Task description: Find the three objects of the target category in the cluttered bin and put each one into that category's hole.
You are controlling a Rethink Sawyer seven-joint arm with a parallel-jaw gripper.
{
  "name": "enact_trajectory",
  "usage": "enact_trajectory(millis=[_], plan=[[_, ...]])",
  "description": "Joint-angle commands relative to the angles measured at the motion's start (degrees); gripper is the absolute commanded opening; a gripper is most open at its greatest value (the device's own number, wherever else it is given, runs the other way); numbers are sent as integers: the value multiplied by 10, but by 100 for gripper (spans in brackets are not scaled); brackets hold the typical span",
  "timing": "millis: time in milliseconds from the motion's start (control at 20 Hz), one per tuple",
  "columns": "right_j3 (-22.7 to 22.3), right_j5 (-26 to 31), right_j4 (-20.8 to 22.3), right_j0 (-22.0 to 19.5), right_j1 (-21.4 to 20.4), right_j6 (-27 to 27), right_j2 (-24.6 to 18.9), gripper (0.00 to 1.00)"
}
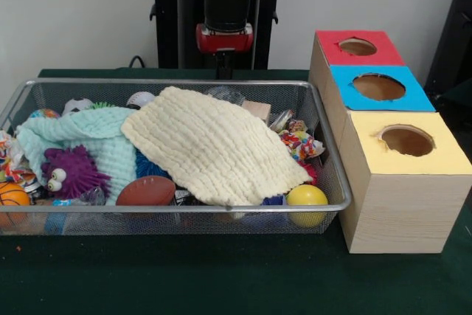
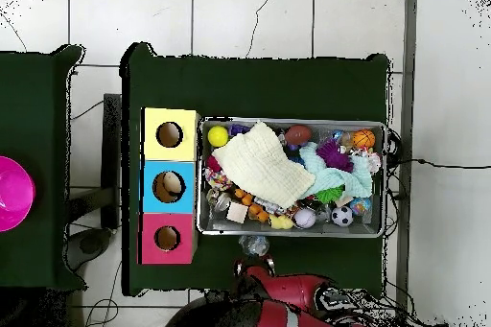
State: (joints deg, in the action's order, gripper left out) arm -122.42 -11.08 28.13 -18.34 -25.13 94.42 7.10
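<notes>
The wire-mesh bin point(image 1: 335, 182) is packed with toys and also shows in the overhead view point(image 2: 386, 179). A see-through wrinkly plastic lump point(image 1: 226, 94) sits at the bin's far rim, right under my gripper point(image 1: 223, 71). In the overhead view this lump point(image 2: 254, 245) lies just outside the rim, between the bin and my gripper point(image 2: 253, 264). I cannot tell whether the lump is held. Another clear crinkly piece point(image 1: 281, 119) peeks out beside the yellow cloth point(image 1: 214, 145). Something pale shows inside the blue box's hole point(image 2: 171, 185).
Red point(image 1: 358, 46), blue point(image 1: 378, 86) and yellow point(image 1: 407, 140) topped wooden boxes stand beside the bin. A mint cloth point(image 1: 88, 134), a purple spiky toy point(image 1: 70, 171), a brown football point(image 1: 146, 191), a basketball point(image 1: 12, 198) and a yellow ball point(image 1: 307, 198) fill the bin.
</notes>
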Motion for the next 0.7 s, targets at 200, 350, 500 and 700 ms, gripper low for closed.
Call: enact_trajectory(millis=[200, 350, 500, 700], plan=[[60, 17, -18, -8, 24, 80, -48, 0], [59, 17, -19, -7, 24, 81, -46, 0], [59, 17, -19, -8, 26, 81, -48, 0], [58, 23, -23, -7, 26, 83, -49, 100]])
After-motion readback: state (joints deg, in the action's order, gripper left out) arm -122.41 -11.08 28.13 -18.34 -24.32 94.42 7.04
